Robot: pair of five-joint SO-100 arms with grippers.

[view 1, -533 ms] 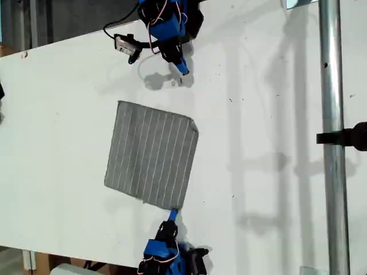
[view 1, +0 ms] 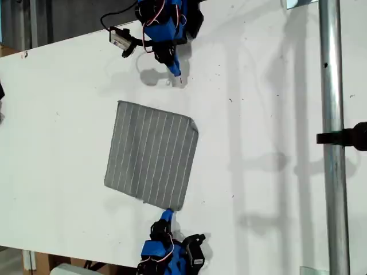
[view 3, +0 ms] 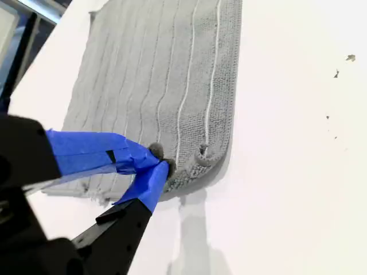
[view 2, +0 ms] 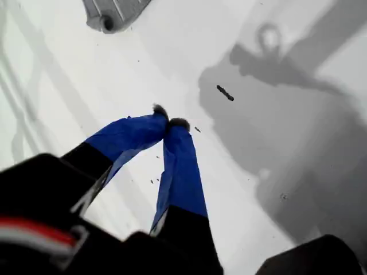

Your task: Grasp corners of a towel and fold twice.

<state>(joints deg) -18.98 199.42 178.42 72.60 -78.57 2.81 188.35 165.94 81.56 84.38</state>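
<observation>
Towel [view 1: 152, 157] lies flat in the middle of the white table [view 1: 269, 114], where the second gripper [view 3: 160, 160] has its jaws pinched on the corner [view 3: 198, 166] nearest the exterior view's bottom, while the first gripper [view 2: 171, 123] hangs clenched on nothing over bare table beyond the far corner [view 2: 103, 22].

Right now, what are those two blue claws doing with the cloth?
My first gripper shut on nothing, above bare table, short of the towel. My second gripper shut on the towel's near corner. Nothing in the way.
</observation>
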